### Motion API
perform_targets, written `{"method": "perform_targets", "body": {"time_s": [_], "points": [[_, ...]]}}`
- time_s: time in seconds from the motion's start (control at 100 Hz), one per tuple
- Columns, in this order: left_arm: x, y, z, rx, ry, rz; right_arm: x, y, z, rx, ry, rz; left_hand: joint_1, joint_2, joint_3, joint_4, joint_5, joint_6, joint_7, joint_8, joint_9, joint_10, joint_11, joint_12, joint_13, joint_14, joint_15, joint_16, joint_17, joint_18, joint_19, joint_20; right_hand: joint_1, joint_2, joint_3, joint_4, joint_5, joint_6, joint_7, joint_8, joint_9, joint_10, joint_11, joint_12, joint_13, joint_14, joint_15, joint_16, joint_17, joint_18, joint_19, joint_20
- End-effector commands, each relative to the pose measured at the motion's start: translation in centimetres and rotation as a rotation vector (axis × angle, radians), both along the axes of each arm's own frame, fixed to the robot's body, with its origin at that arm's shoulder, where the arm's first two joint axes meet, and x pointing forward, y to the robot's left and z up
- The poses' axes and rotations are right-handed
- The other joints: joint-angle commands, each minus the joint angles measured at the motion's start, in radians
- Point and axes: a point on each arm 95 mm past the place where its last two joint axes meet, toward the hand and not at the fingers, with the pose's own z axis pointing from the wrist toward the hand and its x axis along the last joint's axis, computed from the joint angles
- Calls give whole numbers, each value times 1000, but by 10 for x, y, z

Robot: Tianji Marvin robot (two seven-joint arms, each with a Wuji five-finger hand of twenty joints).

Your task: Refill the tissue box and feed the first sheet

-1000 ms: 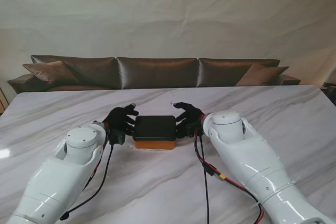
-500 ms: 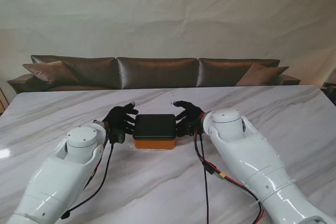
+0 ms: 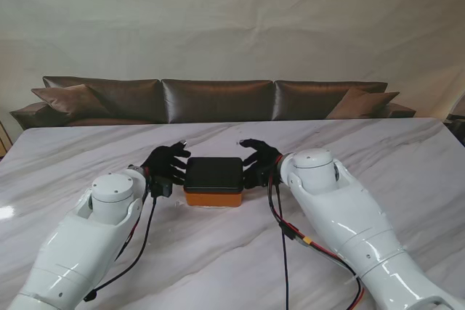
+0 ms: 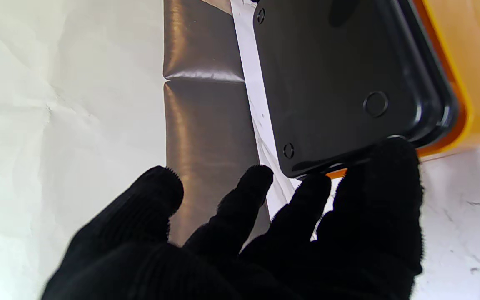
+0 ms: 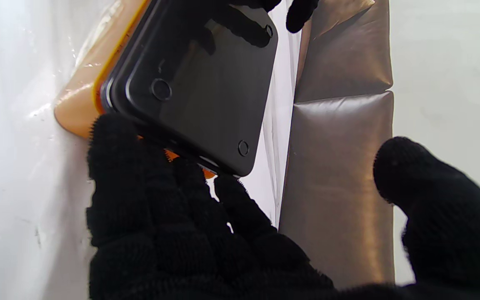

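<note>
1. A tissue box (image 3: pixel 213 181) sits on the white marble table (image 3: pixel 232 252), midway between the two arms. It has orange sides and a glossy black panel facing up, with rounded corners and small round marks.
2. The black-gloved left hand (image 3: pixel 167 165) is spread, fingertips (image 4: pixel 373 166) touching the box's left end.
3. The black-gloved right hand (image 3: pixel 260 163) is spread, fingers (image 5: pixel 111 137) against the right end, thumb raised apart.
4. A brown sofa (image 3: pixel 218 99) stands beyond the table.
</note>
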Motion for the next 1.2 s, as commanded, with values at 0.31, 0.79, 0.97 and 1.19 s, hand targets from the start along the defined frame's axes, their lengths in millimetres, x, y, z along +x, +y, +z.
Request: {"method": "perform_targets", "body": {"time_s": [0.31,0.79,0.97,1.19], "points": [[-3,-4,-8,-26,23,-12,1,8,-1,26,6,17,-21,-19,11,27,25,-31,11,1,80,-143,127,50,1,-10,24,12,-3,-27,-160,0,3,16,-19,33,21,-41,21,12,23,-79,11,-14,13,-64,7,-4,7,-64,-1,3],[-4,-7,-8,-7,27,-10,2,-4,-3,13,14,-13,-25,-19,14,27,25,-36,12,2,82,-146,128,50,-1,-7,25,13,-5,-25,-162,0,4,17,-20,33,21,-42,22,13,24,-79,12,-14,13,-64,7,-4,6,-64,-2,3],[-5,-8,-5,2,24,-9,1,-10,-4,6,18,-24,-28,-20,15,28,29,-38,13,2,88,-149,130,51,-2,2,28,14,-3,-22,-163,-1,5,17,-20,34,21,-42,22,13,23,-79,11,-14,12,-65,7,-4,6,-64,-2,3],[-6,-6,-4,18,24,-3,1,-12,-4,2,19,-26,-35,-21,20,30,31,-40,14,2,93,-150,130,51,-4,14,31,16,-3,-16,-170,-4,3,18,-21,34,21,-41,22,13,23,-78,11,-14,12,-63,6,-4,6,-64,-2,4]]}}
